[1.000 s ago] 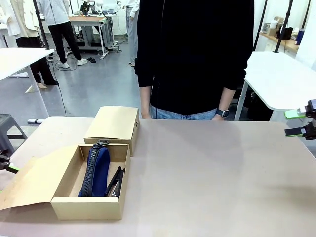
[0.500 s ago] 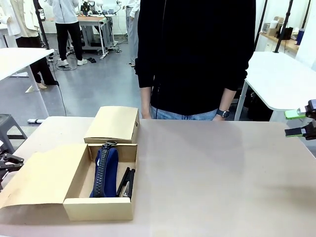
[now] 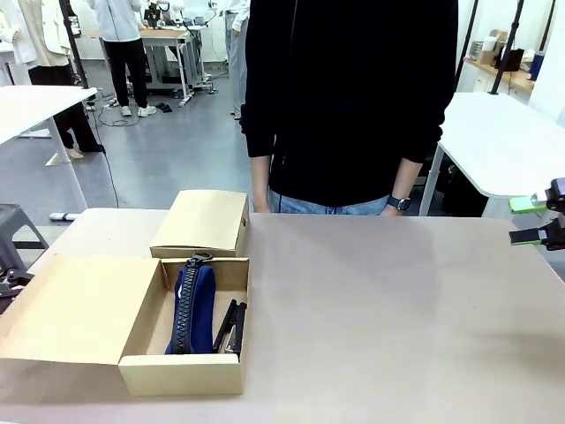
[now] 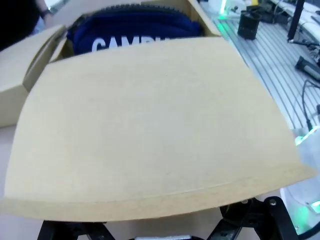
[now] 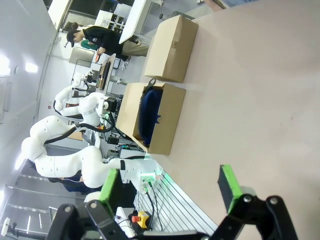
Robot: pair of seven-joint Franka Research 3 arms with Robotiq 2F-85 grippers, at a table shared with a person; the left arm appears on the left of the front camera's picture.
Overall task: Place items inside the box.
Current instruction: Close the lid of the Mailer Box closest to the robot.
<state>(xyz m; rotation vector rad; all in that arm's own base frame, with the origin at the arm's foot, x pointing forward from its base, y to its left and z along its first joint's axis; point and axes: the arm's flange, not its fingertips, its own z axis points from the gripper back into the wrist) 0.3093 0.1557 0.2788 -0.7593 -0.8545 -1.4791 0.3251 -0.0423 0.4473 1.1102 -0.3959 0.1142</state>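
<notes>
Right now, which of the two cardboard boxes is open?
The larger box nearest the robot, flap folded out flat, pencil case and stapler showing inside. The smaller box behind it is closed.

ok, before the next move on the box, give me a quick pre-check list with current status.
1. Pencil case and stapler sit inside the box: ok.
2. Flap lid closed: not ok, it lies open toward the robot's left, roughly flat.
3. Left hand grip on the flap's edge: not ok; the left gripper is wide open.
4. Right hand free: ok, open and holding nothing, off at the table's right edge.
5. Smaller box out of the flap's way: ok, it sits behind the box, lid shut.
6. Person's hands off the table: ok, they hang at the far edge.
</notes>
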